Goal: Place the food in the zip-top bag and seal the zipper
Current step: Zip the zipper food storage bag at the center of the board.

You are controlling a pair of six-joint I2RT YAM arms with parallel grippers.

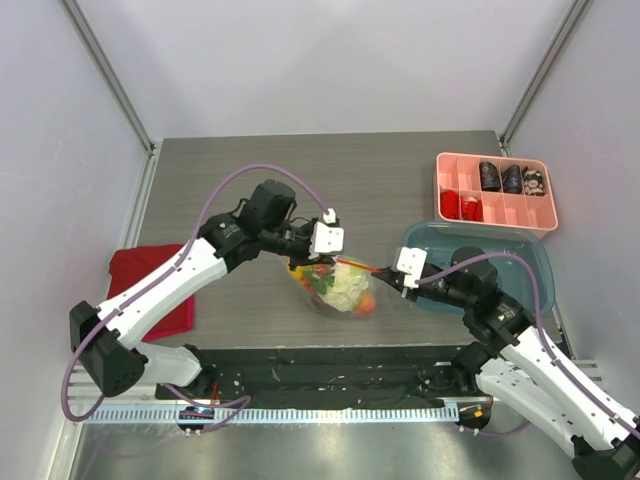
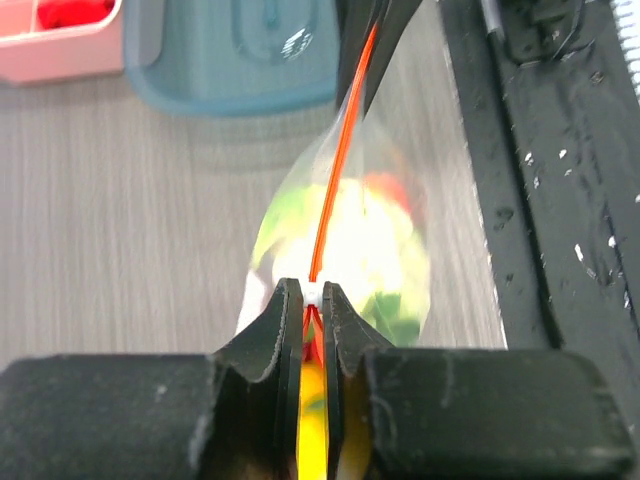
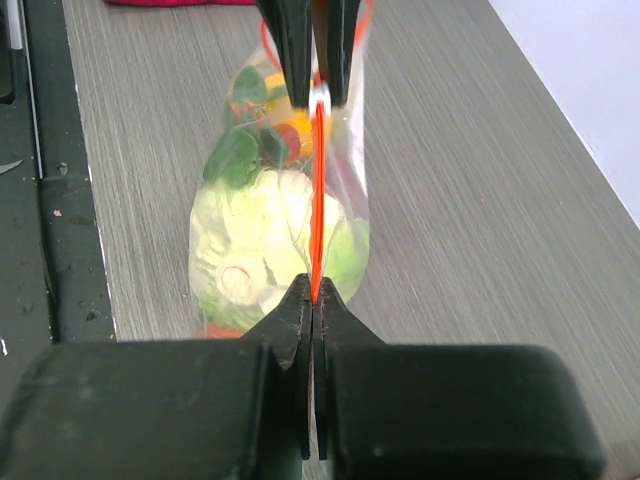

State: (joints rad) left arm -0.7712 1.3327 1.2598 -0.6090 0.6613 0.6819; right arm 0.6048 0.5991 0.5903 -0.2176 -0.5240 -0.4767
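Observation:
The clear zip-top bag (image 1: 340,287) hangs between my two grippers above the table, filled with the food (image 3: 262,240): pale-green cabbage, green, yellow and red pieces. Its orange-red zipper (image 2: 338,150) runs taut from one gripper to the other. My left gripper (image 2: 314,296) is shut on the zipper at the white slider tab (image 2: 315,293), at the bag's left end. My right gripper (image 3: 315,298) is shut on the zipper's other end. In the right wrist view the left gripper's fingers (image 3: 295,45) show at the far end, with the slider (image 3: 320,97) between them.
A teal tray (image 1: 528,262) lies under my right arm. A pink compartment tray (image 1: 495,192) with dark brown and red pieces stands at the back right. A folded red cloth (image 1: 150,290) lies at the left. A black mat (image 1: 320,370) runs along the near edge.

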